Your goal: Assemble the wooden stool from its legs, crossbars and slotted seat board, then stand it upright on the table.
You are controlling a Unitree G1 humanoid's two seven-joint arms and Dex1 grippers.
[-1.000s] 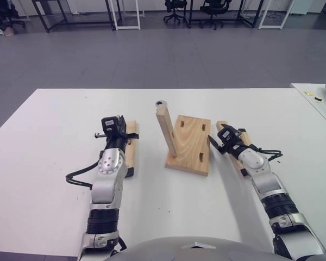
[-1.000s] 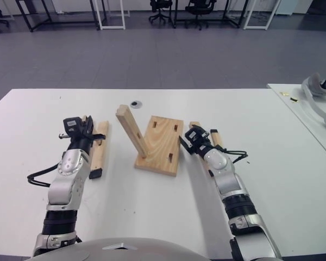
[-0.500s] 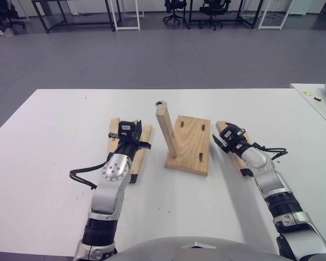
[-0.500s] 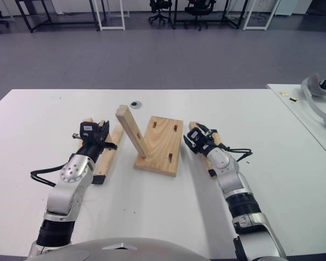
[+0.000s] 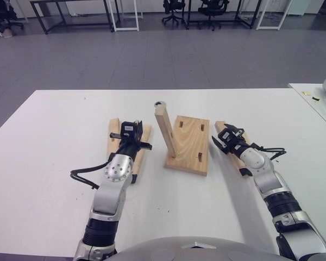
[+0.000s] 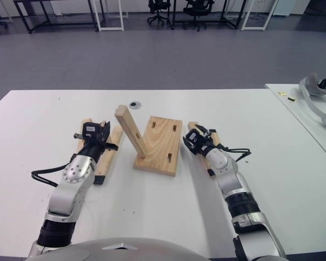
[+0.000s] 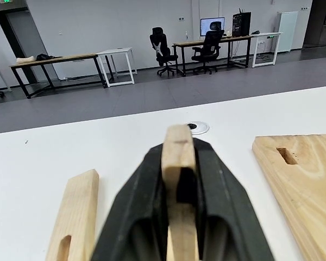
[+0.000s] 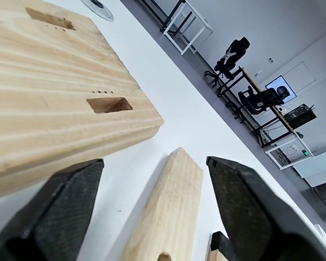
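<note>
Left gripper [image 7: 177,156] is clamped tight on a narrow wooden bar [image 7: 177,138], likely a crossbar, low over the table [image 5: 54,163]. Whether the bar is lifted off the surface I cannot tell. Right gripper [image 8: 155,163] is spread wide, its fingers on either side of the end of a loose leg [image 8: 168,206] that lies flat; they do not touch it.

Between the two arms sits the slotted seat board [image 5: 191,142]. One fitted leg [image 5: 165,129] stands in its near-left slot and leans toward the robot's left. The other three slots look bare. A second loose leg [image 7: 73,217], with a slot cut in it, lies just beside the held bar on the board's left. More sticks lie under the right arm on the board's right.

Assembly looks early: one leg is in, and picking up the next parts is the step in hand. Next, the right fingers would need to close squarely on the loose leg, lift it and turn it upright over a bare slot without shoving the board. The fitted leg may want straightening.
</note>
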